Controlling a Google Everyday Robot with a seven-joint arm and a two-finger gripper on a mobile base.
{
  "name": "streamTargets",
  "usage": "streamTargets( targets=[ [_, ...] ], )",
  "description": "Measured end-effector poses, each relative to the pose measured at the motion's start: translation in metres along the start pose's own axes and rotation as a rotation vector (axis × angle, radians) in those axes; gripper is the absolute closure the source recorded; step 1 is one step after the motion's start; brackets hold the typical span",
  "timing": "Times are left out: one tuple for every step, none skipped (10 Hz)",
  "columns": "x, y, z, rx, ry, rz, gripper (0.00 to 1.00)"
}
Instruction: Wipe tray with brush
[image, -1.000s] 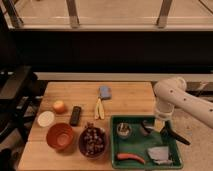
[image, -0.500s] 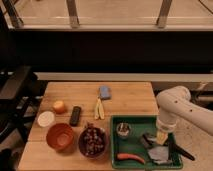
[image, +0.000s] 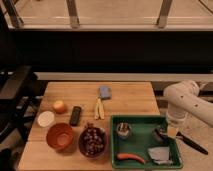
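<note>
Brush (image: 182, 140) now lies angled across the green tray's (image: 142, 148) right rim at the table's near right, and my end effector (image: 171, 131), still over its bristle end, appears clenched on it, so wiping looks underway.

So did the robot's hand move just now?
Yes. The gripper slid toward the right rim of the green tray, away from the small metal cup, taking the brush with it.

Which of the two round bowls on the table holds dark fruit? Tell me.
The right bowl, beside the green tray; the left orange bowl looks empty. The gripper is over the tray's right side, far from both.
</note>
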Motion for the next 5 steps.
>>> streamTargets(
  targets=[
    [-0.007,-0.010,-0.003,0.015,-0.003,-0.008,1.00],
    [-0.018,-0.015,-0.005,0.023,-0.013,-0.032,1.00],
    [-0.026,-0.013,-0.004,0.021,-0.025,-0.048,1.00],
    [-0.039,-0.002,-0.002,0.010,-0.046,-0.073,1.00],
    [-0.054,0.011,-0.001,0.000,-0.066,-0.097,1.00]
  ],
)
